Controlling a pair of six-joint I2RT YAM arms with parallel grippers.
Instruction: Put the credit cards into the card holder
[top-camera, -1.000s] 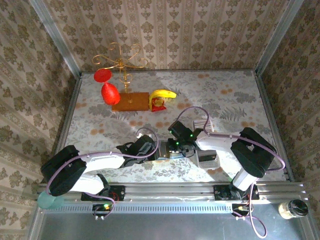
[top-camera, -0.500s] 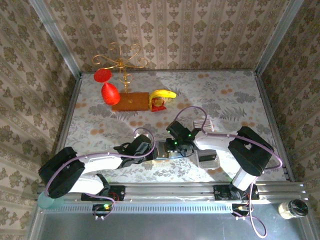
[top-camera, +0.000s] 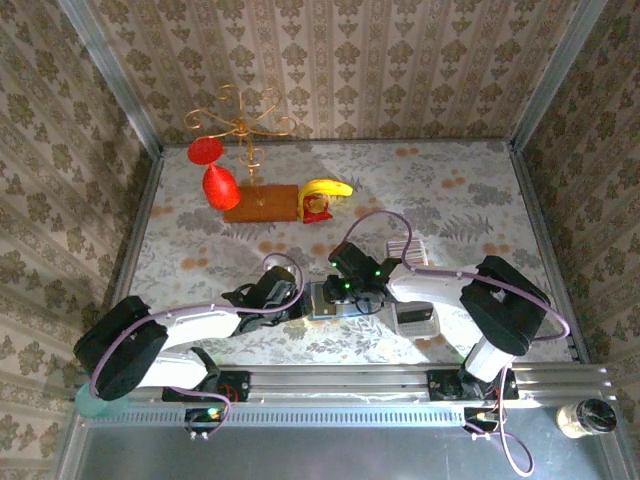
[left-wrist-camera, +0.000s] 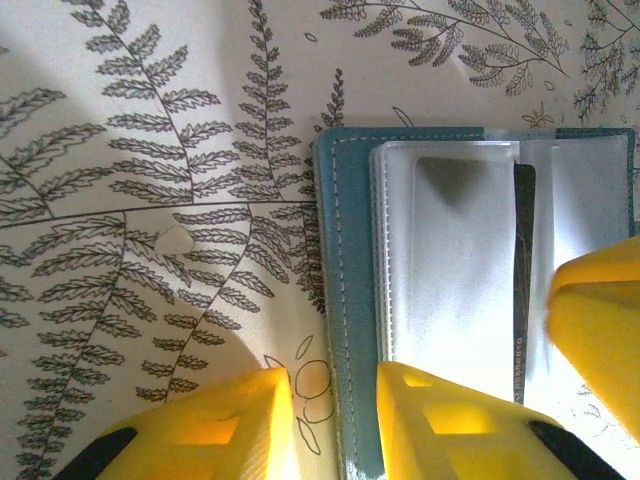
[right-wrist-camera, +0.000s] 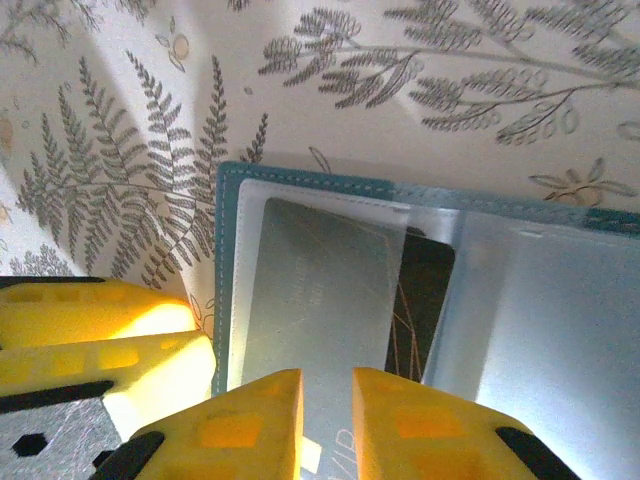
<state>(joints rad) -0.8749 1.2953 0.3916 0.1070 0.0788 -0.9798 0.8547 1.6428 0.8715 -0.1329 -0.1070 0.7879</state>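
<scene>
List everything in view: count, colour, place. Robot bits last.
card holder: 1, teal, lying open mid-table between the grippers
credit cards: 2 visible, one silver, one dark, at the holder's clear sleeves
wire stand: 1, gold, far left
goblet: 1, red, by the stand
board: 1, brown, right of the goblet
banana: 1, yellow, right of the board
tray: 1, white, partly under the right arm
jar: 1, pale, near right, off the table
table: 1, floral cloth
left gripper: yellow fingers, open, straddling a holder edge
right gripper: yellow fingers, narrow gap, over the silver card
</scene>
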